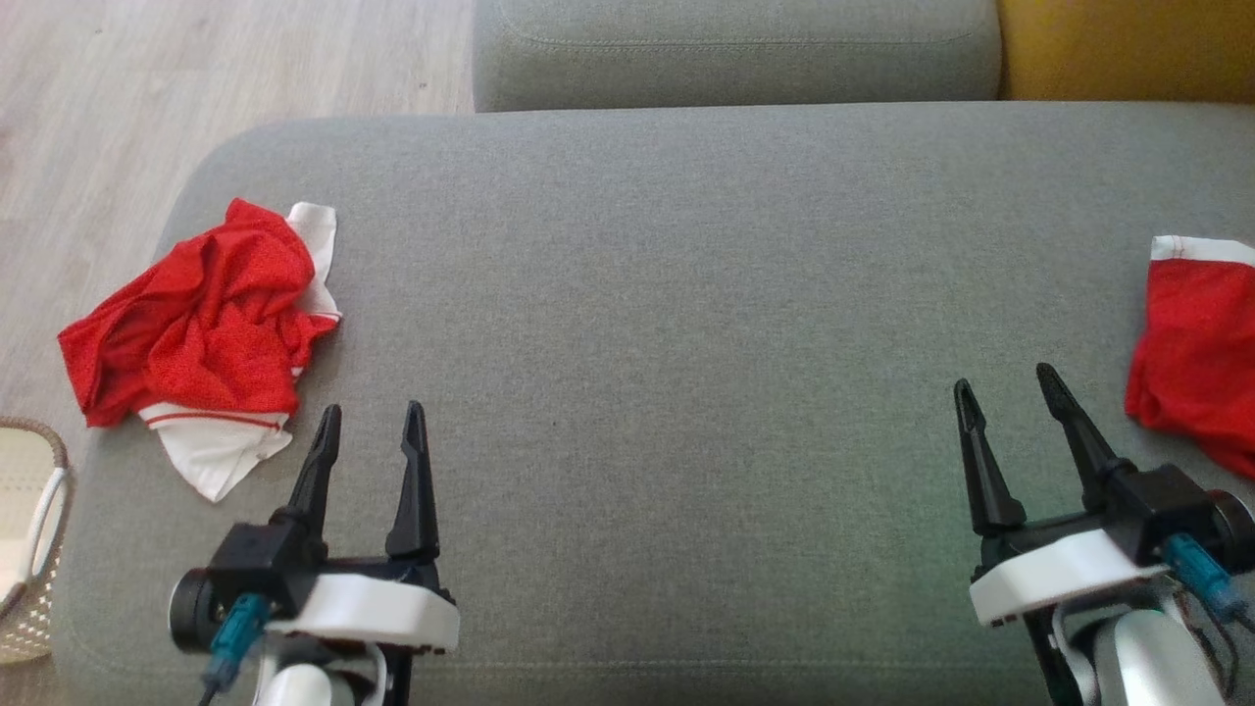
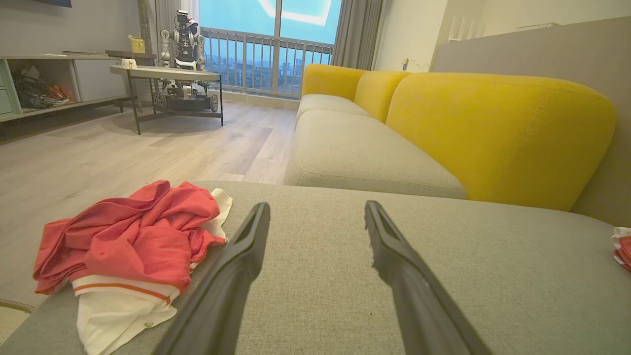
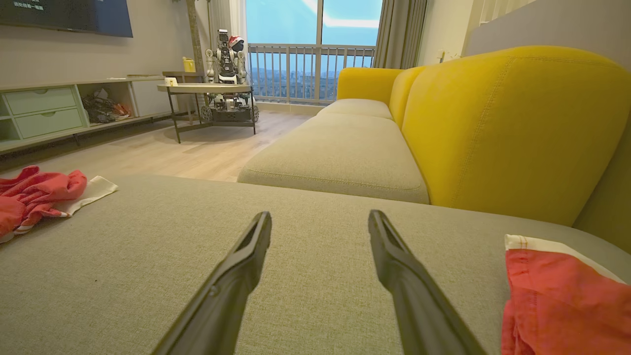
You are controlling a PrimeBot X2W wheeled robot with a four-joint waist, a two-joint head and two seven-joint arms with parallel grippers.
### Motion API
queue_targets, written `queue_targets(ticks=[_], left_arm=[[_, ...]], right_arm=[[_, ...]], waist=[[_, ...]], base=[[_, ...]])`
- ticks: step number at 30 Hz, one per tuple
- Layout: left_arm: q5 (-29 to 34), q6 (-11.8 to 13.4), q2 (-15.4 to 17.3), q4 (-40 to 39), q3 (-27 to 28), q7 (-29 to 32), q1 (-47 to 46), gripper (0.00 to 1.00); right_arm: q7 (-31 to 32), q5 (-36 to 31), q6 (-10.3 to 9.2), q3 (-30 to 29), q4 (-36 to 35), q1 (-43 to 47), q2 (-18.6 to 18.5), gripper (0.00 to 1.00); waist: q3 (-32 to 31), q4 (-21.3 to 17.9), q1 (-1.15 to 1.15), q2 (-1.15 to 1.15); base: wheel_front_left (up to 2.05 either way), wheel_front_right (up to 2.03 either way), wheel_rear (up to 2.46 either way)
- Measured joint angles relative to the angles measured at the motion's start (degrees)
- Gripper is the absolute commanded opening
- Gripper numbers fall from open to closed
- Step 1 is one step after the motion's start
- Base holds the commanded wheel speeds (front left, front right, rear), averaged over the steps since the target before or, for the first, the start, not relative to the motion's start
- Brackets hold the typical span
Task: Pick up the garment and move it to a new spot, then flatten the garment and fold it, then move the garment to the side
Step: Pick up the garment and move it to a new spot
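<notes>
A crumpled red and white garment (image 1: 201, 338) lies in a heap at the left end of the grey cushion (image 1: 686, 324). It also shows at the lower left in the left wrist view as the garment (image 2: 133, 246), and far left in the right wrist view as the garment (image 3: 34, 197). My left gripper (image 1: 373, 422) hovers open just right of and nearer than the heap, nothing between its fingers. My right gripper (image 1: 1010, 382) stands open and empty near the cushion's right end. A second red and white cloth (image 1: 1196, 353) lies at the far right, close beside the right gripper.
A woven basket (image 1: 29, 539) sits on the floor off the cushion's left corner. Another grey seat cushion (image 1: 735, 49) and a yellow backrest (image 1: 1128, 49) lie beyond. Wooden floor (image 1: 147, 98) runs to the left. A low table (image 2: 167, 74) with another robot stands far off.
</notes>
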Motion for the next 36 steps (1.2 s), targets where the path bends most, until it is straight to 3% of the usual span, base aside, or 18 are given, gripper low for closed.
queue_targets(ticks=[21, 36], left_arm=[[-0.49, -0.01, 0.0, 0.23, 0.08, 0.0, -0.02, 1.0], [-0.49, -0.01, 0.0, 0.21, 1.43, 0.0, -0.3, 1.0]], right_arm=[[0.0, 0.01, 0.0, -0.08, 0.07, 0.08, 0.01, 1.0], [-0.04, 0.45, 0.0, 1.86, 0.16, 1.03, 0.03, 1.0]], waist=[[0.35, 0.72, 0.0, 0.0], [1.57, 9.34, 0.0, 0.0]], base=[[0.0, 0.0, 0.0], [0.0, 0.0, 0.0]])
